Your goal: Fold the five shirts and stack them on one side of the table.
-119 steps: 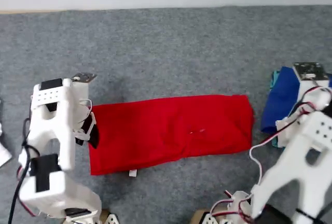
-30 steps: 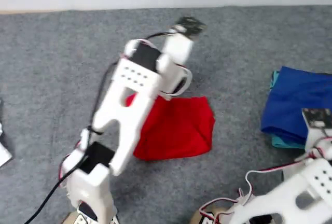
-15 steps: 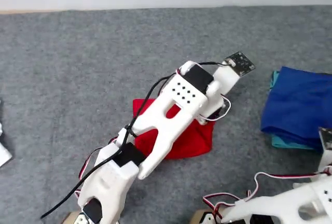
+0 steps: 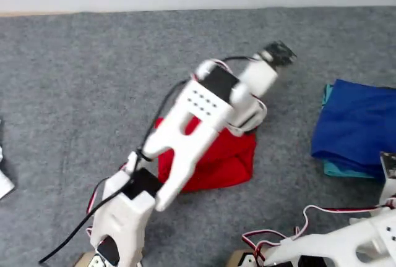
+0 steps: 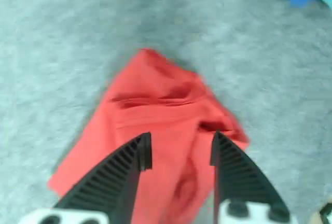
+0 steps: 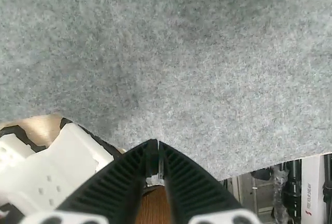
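Observation:
A red shirt lies folded into a small block on the grey carpet mid-table; its folds show in the left wrist view. The left arm stretches across it, and my left gripper hangs open just above the shirt's right part, with nothing between its fingers. A folded blue shirt rests on a teal one at the right side. My right gripper is shut and empty, held over bare carpet near the table's front edge.
The right arm's white links sit at the front right corner. A white item pokes in at the left edge. Grey carpet lies bare at the back and left.
The red shirt, long four seconds ago, now lies folded in half. The left arm swung across it and has just lifted back slightly. The right arm drew back to the front corner.

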Controlling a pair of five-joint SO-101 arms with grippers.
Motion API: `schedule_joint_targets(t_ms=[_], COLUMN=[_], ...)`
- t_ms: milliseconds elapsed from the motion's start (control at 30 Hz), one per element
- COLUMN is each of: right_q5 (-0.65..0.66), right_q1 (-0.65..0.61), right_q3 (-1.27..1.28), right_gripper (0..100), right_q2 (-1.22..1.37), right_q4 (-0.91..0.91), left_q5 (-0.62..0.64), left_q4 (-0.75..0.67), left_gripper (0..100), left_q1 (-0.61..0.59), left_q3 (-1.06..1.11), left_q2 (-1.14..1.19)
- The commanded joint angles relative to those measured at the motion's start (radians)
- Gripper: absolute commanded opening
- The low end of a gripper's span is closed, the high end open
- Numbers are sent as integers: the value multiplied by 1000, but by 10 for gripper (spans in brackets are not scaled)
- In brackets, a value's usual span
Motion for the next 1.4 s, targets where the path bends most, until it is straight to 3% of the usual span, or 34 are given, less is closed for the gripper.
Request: schedule_joint_targets(t_ms=[0, 200, 567, 967, 1233, 1367], right_q5=[9, 6, -72, -92, -92, -92], right_q1=[-2, -13, -102, -107, -107, -116], right_q3=[-6, -5, 11, 15, 15, 15], right_gripper=[9, 9, 9, 9, 9, 9], right_q2=[-25, -25, -25, -25, -25, -25], right_q4=[-7, -7, 4, 4, 4, 4], left_q5=[-34, -109, -143, -160, -216, -215], left_q4=[21, 0, -25, -21, 21, 23], left_gripper=[193, 193, 193, 187, 2, 3], left_q1=[-97, -163, -157, -135, -74, -60], left_q3=[1, -7, -124, -262, -266, -259], left_q2=[-69, -9, 204, 371, 371, 305])
